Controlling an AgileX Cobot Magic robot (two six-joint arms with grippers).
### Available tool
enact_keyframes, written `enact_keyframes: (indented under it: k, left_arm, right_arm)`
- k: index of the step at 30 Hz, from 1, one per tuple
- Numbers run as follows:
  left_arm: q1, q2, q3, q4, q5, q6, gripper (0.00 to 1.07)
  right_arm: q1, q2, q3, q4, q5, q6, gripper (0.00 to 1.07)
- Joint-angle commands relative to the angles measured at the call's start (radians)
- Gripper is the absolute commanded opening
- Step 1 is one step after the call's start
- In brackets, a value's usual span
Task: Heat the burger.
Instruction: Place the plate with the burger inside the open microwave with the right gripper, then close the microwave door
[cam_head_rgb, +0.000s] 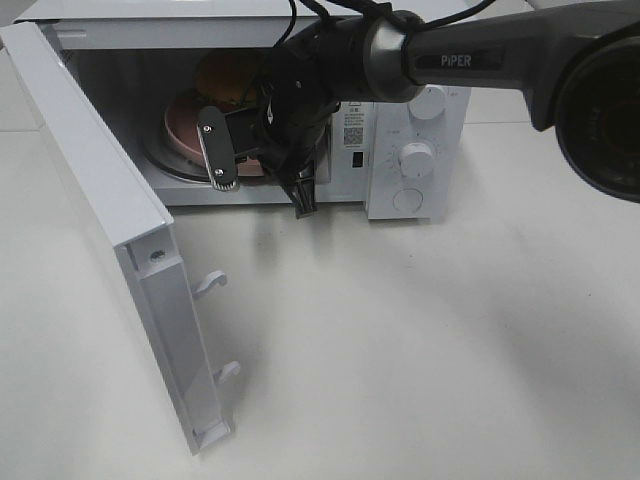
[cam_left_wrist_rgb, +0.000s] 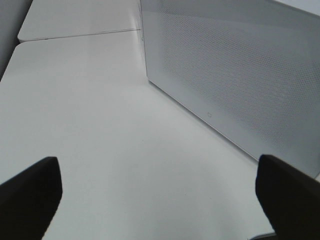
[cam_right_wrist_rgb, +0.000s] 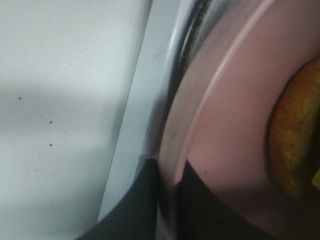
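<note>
The burger sits on a round pink plate inside the open microwave, on the glass turntable. My right gripper reaches in through the opening and is shut on the plate's front rim. In the right wrist view its dark fingertips pinch the rim of the pink plate, and the golden bun of the burger shows just beyond my right gripper. My left gripper is open over bare table with nothing between its fingers. It does not show in the exterior view.
The microwave door swings out wide to the left, its two latch hooks pointing into the room. The left wrist view shows the door's perforated face close by. The white sill runs beside the plate.
</note>
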Motion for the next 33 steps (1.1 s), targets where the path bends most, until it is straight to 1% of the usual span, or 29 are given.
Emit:
enact_keyframes:
  k: [1, 8, 10, 11, 12, 13, 14, 15, 16, 17, 18, 19, 20, 21, 24, 28, 29, 30, 31, 32, 33]
  left_arm:
    - [-0.004, -0.017, 0.003, 0.006, -0.010, 0.000, 0.98]
    - [-0.004, -0.017, 0.003, 0.012, -0.010, 0.000, 0.98]
    - [-0.004, -0.017, 0.003, 0.012, -0.010, 0.000, 0.98]
    - [-0.004, -0.017, 0.003, 0.012, -0.010, 0.000, 0.98]
    - [-0.004, -0.017, 0.003, 0.012, -0.010, 0.000, 0.98]
    - [-0.004, -0.017, 0.003, 0.012, -0.010, 0.000, 0.98]
    - [-0.004, -0.017, 0.003, 0.012, -0.010, 0.000, 0.98]
    - [-0.004, -0.017, 0.003, 0.012, -0.010, 0.000, 0.98]
    - [-0.004, -0.017, 0.003, 0.012, -0.010, 0.000, 0.98]
    - [-0.004, -0.017, 0.003, 0.012, -0.010, 0.000, 0.98]
    - [-0.004, -0.017, 0.003, 0.012, -0.010, 0.000, 0.98]
    - [-0.004, -0.017, 0.003, 0.012, -0.010, 0.000, 0.98]
    - [-0.004, -0.017, 0.003, 0.012, -0.010, 0.000, 0.98]
    - [-0.004, -0.017, 0.003, 0.012, -0.010, 0.000, 0.98]
    - [-0.004, -0.017, 0.003, 0.012, -0.010, 0.000, 0.98]
    - [-0.004, -0.017, 0.003, 0.012, -0.010, 0.000, 0.98]
    - [-0.004, -0.017, 0.003, 0.012, -0.010, 0.000, 0.98]
    - [-0.004, -0.017, 0.003, 0.012, -0.010, 0.000, 0.98]
    - [-0.004, -0.017, 0.003, 0.013, -0.010, 0.000, 0.98]
    - [-0.004, -0.017, 0.003, 0.013, -0.010, 0.000, 0.98]
    - [-0.004, -0.017, 0.003, 0.013, -0.010, 0.000, 0.98]
  right_arm:
    - [-0.005, 0.003, -0.042, -0.025, -0.023, 0.063, 0.02]
    - [-0.005, 0.003, -0.046, -0.026, -0.019, 0.097, 0.08]
    - [-0.005, 0.003, -0.046, -0.026, -0.010, 0.107, 0.14]
    - [-0.005, 0.003, -0.046, -0.026, -0.010, 0.107, 0.14]
    - [-0.005, 0.003, -0.046, -0.026, -0.003, 0.107, 0.20]
    - [-0.005, 0.003, -0.046, -0.026, -0.003, 0.107, 0.20]
    - [-0.005, 0.003, -0.046, -0.026, 0.005, 0.107, 0.27]
    - [-0.005, 0.003, -0.046, -0.026, 0.009, 0.107, 0.31]
    - [-0.005, 0.003, -0.046, -0.026, 0.009, 0.107, 0.31]
    - [-0.005, 0.003, -0.046, -0.026, 0.013, 0.107, 0.40]
    - [-0.005, 0.003, -0.046, -0.026, 0.016, 0.109, 0.44]
    - [-0.005, 0.003, -0.046, -0.026, 0.016, 0.109, 0.44]
    - [-0.005, 0.000, -0.045, -0.026, 0.020, 0.118, 0.50]
    - [-0.005, -0.003, -0.045, -0.026, 0.024, 0.140, 0.54]
    - [-0.005, -0.011, -0.044, -0.025, 0.027, 0.198, 0.56]
    - [-0.005, -0.030, -0.025, -0.026, 0.025, 0.234, 0.57]
    - [-0.005, -0.048, 0.003, -0.031, 0.017, 0.234, 0.58]
    - [-0.005, -0.048, 0.003, -0.031, 0.017, 0.234, 0.58]
    - [-0.005, -0.073, 0.046, -0.039, 0.002, 0.233, 0.59]
    - [-0.005, -0.086, 0.064, -0.041, -0.007, 0.233, 0.60]
    - [-0.005, -0.086, 0.064, -0.041, -0.007, 0.233, 0.60]
